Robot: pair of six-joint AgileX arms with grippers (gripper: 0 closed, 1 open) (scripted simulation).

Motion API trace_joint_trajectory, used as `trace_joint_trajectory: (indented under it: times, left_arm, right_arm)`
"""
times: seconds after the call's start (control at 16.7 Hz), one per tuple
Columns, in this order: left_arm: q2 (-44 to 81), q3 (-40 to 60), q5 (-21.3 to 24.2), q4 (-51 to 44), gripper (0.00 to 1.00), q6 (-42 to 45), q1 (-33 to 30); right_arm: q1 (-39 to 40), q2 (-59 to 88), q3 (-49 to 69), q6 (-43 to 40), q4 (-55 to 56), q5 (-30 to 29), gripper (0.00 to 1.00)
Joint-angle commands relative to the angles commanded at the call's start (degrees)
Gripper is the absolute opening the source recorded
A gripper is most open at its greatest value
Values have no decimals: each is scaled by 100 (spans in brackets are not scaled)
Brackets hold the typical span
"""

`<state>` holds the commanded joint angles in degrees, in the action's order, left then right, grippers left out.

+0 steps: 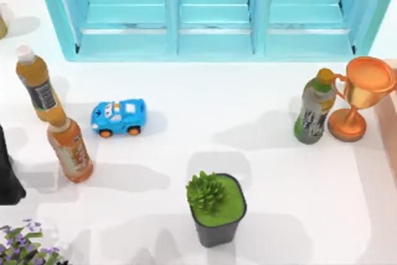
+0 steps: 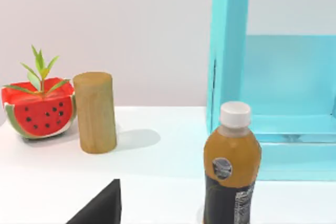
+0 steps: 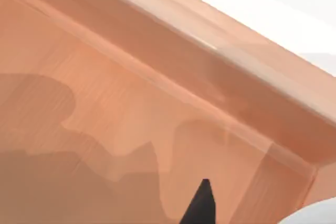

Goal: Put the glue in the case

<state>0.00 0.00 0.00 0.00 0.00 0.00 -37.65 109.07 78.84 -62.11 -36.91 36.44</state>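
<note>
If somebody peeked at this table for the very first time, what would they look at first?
Probably the big turquoise case with three open compartments, spanning the far edge of the table. Next, the little blue toy car in front of it toward the left, and the shiny copper trophy at the right beside a green bottle.

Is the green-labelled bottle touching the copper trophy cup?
Cannot tell. In the top view the green-labelled bottle overlaps the copper trophy cup at its handle, so no gap shows.

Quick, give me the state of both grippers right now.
Left gripper: cannot be told; a dark part of it shows at the table's left side, near the bottles.
Right gripper: cannot be told; a dark tip shows over an orange wooden surface.
</note>
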Motion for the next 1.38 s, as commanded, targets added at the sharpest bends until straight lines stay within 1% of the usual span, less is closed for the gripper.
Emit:
trace_joint_trajectory:
  times: [0.18,0.36,0.48,0.6,0.72,1.08,1.38]
  left_arm:
    - [0,0,0,0,100,0,0]
    - [0,0,0,0,100,0,0]
    - [0,0,0,0,100,0,0]
    - [0,0,0,0,100,0,0]
    - [0,0,0,0,100,0,0]
    - [0,0,0,0,100,0,0]
    - [0,0,0,0,100,0,0]
  right_arm:
    - [-552,-422,-570,-1517,-954,911,0]
    - [-972,-717,-1123,-2778,-1676,1711,0]
    - [-1169,-839,-1426,-3375,-2015,2116,0]
    - [-1290,-911,-1631,-3731,-2237,2378,0]
    - [-1331,-932,-1702,-3845,-2314,2466,0]
    - [-1271,-905,-1717,-3775,-2218,2448,0]
    - [-933,-917,-2080,-3083,-1207,2419,0]
